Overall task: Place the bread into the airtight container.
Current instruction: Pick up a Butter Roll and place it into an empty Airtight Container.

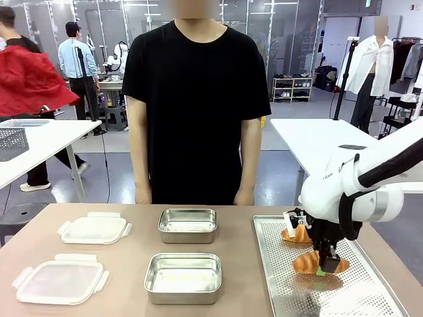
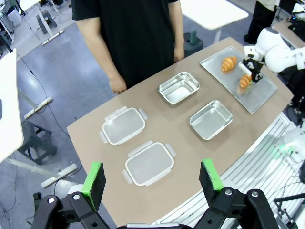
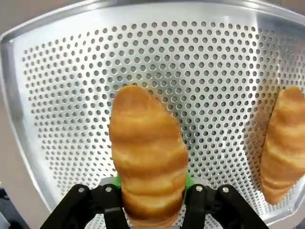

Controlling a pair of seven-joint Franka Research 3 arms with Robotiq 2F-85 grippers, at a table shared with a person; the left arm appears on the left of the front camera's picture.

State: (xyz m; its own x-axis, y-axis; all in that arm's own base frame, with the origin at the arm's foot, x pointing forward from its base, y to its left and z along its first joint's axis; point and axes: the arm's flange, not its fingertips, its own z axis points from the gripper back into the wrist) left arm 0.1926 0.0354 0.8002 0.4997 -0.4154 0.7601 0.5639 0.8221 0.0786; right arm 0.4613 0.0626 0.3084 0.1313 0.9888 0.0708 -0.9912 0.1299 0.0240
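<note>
Right end effector (image 1: 322, 266) clamped across croissant (image 3: 148, 143) above tray (image 1: 277, 284).
Near container (image 1: 183, 278) leftward on tabletop (image 1: 129, 261); long axis across jaws; left end effector (image 2: 151, 179) wide.

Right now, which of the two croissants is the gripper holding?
The nearer croissant, clamped in the right gripper; the other croissant lies loose farther back on the tray.
</note>
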